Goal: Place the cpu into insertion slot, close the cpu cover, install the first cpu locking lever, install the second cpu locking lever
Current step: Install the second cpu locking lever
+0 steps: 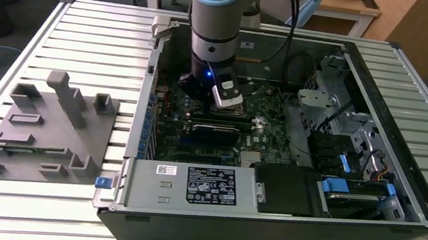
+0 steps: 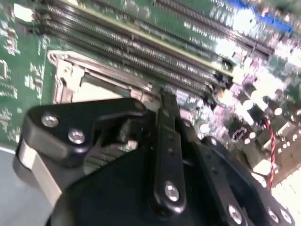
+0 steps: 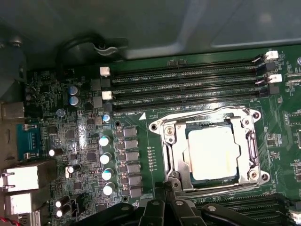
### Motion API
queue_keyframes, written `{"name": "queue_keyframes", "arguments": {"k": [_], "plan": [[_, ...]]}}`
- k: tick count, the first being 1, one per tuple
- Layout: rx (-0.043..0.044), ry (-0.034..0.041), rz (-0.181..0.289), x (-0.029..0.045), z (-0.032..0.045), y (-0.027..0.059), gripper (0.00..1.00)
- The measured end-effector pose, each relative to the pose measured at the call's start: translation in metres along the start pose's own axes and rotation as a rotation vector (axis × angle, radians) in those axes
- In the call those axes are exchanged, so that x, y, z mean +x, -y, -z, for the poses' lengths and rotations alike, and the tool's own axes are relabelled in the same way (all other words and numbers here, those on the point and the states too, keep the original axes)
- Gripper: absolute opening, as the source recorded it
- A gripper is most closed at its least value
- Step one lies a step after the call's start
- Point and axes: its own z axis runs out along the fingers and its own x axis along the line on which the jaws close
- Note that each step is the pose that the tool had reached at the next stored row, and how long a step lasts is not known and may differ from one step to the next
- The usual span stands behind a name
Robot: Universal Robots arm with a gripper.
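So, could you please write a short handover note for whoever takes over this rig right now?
Gripper: low inside the open computer case, just beside the socket, with nothing seen in its grasp.
The cpu already sits in the insertion slot, silver top up.
The cpu cover lies flat around the chip, so placing and closing look done.
A thin metal lever runs along the socket edge nearest the memory slots; I cannot tell whether it is latched.
Left: confirm and install both locking levers.

Grey arm (image 1: 214, 33), light-blue joint cap, blue indicator light; black end effector (image 2: 164, 117) linkage, silver screws.
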Motion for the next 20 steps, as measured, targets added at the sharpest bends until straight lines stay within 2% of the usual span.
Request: {"name": "queue_keyframes", "arguments": {"k": [6, 16, 20], "plan": [[-0.0011, 0.0003, 0.000, 0.0030, -0.0005, 0.0028, 0.11], [-0.0013, 0.0004, 0.000, 0.0029, -0.0012, 0.0058, 0.11], [-0.0011, 0.0003, 0.000, 0.0027, 0.0052, 0.0053, 0.11]]}}
